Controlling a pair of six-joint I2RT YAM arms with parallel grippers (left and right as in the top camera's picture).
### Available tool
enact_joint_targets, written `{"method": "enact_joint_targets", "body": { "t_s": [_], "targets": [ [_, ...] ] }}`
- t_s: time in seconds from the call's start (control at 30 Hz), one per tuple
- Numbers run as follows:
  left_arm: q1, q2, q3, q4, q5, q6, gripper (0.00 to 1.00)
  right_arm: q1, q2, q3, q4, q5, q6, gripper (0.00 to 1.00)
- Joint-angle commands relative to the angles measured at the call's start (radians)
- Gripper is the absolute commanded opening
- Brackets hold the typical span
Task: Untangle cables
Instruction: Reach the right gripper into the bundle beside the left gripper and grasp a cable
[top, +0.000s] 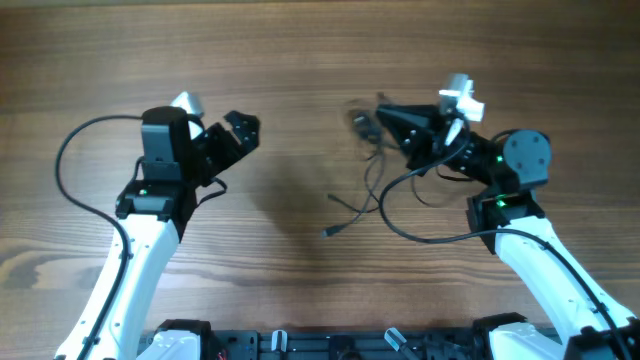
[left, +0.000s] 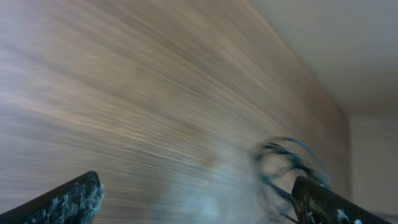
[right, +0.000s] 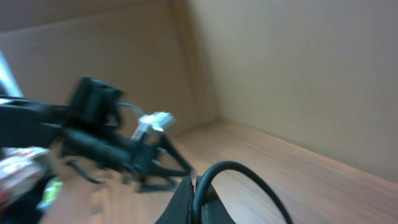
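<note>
The cables (top: 372, 170) are thin black cords at the table's middle right. A blurred bunch hangs at my right gripper (top: 388, 116), and loose strands trail down to a small plug end (top: 328, 232). In the right wrist view my right gripper (right: 194, 184) is shut, and the arm's own black wire arcs out to the right. My left gripper (top: 240, 130) is open and empty, left of the cables and apart from them. In the left wrist view the left gripper (left: 199, 199) is wide open, with the blurred cables (left: 283, 163) ahead near its right finger.
The wooden table (top: 300, 50) fills the overhead view. Thick black arm wires (top: 420, 235) loop beside the left arm (top: 65, 160) and the right arm. The left arm (right: 93, 124) shows in the right wrist view. A plain wall (right: 298, 74) stands behind the table.
</note>
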Motion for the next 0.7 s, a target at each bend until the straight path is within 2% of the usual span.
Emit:
{"method": "enact_joint_targets", "body": {
  "t_s": [0.0, 0.03, 0.1, 0.13, 0.17, 0.27, 0.37, 0.5, 0.67],
  "targets": [
    [-0.053, -0.003, -0.001, 0.082, 0.120, 0.083, 1.00, 0.081, -0.002, 0.113, -0.227, 0.045, -0.027, 0.07],
    [-0.053, -0.003, -0.001, 0.091, 0.106, 0.083, 1.00, 0.098, 0.002, 0.129, -0.338, 0.104, -0.073, 0.27],
    [-0.053, -0.003, -0.001, 0.094, 0.096, 0.074, 1.00, 0.098, 0.008, 0.134, -0.571, 0.305, -0.090, 0.39],
    [-0.053, -0.003, -0.001, 0.093, 0.096, 0.054, 1.00, 0.093, 0.008, 0.134, -0.668, 0.414, -0.076, 0.76],
    [-0.053, -0.003, -0.001, 0.091, 0.097, 0.027, 1.00, 0.085, 0.009, 0.134, -0.764, 0.528, -0.034, 1.00],
    [-0.053, -0.003, -0.002, 0.077, 0.095, 0.004, 1.00, 0.054, 0.009, 0.134, -0.932, 0.699, 0.023, 1.00],
    [-0.053, 0.011, -0.002, 0.074, 0.096, 0.004, 1.00, 0.047, 0.009, 0.134, -0.980, 0.703, 0.120, 1.00],
    [-0.053, 0.083, -0.002, 0.075, 0.096, 0.003, 0.99, 0.094, 0.013, 0.134, -0.871, 0.483, 0.136, 1.00],
    [-0.050, 0.198, -0.002, 0.143, 0.096, 0.003, 0.94, 0.212, 0.068, 0.142, -0.755, 0.486, 0.039, 1.00]
  ]
}}
